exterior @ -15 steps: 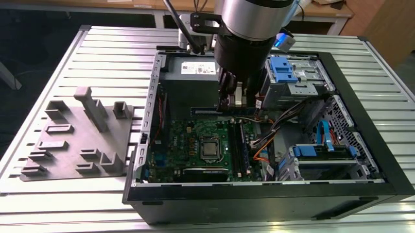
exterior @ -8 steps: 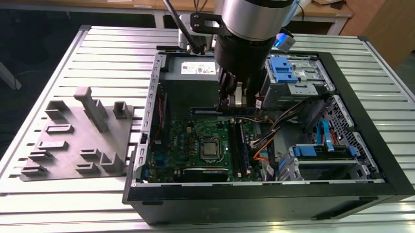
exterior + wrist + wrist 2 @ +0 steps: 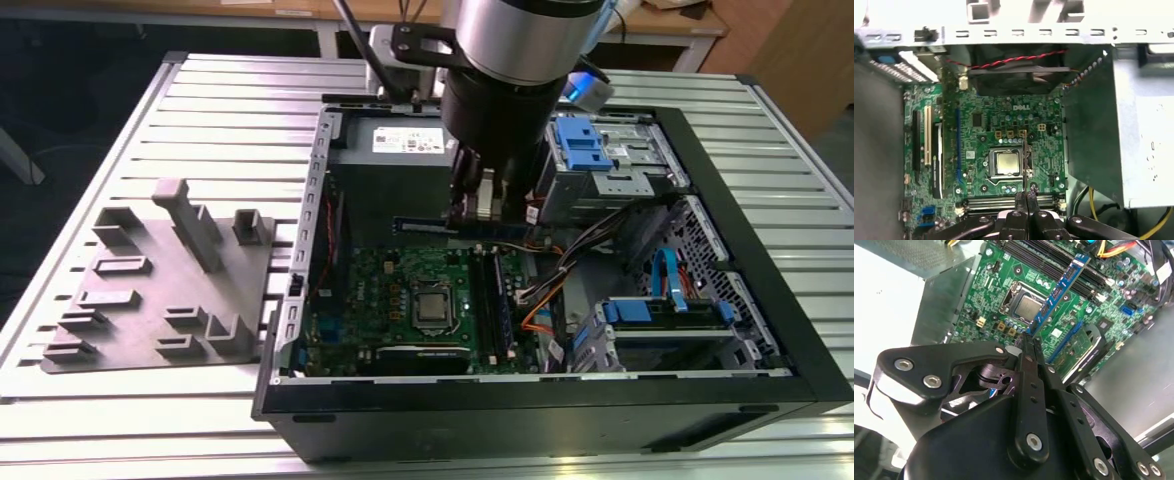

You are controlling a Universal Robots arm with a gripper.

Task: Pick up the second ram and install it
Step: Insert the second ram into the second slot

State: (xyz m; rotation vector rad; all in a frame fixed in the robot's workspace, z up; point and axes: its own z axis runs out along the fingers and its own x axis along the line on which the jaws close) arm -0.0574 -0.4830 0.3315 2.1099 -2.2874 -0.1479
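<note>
My gripper (image 3: 481,212) hangs inside the open computer case, above the green motherboard (image 3: 387,300), and is shut on the second ram (image 3: 434,226). In the exterior view this dark blue strip lies level and sticks out of the fingers toward the left. The second wrist view has the ram (image 3: 1060,287) running out from the closed fingertips (image 3: 1026,347) over the board, near the long memory slots (image 3: 1054,262). Edge-on in the first wrist view, the ram (image 3: 1024,160) is a thin line above the processor socket (image 3: 1006,163), with the gripper (image 3: 1026,197) below it.
A grey moulded fixture block (image 3: 160,290) lies on the slatted table at the exterior view's left. Inside the case (image 3: 534,400) are the power supply (image 3: 394,150), blue-tabbed drive cages (image 3: 601,150) and loose cables (image 3: 587,240) at the exterior view's right.
</note>
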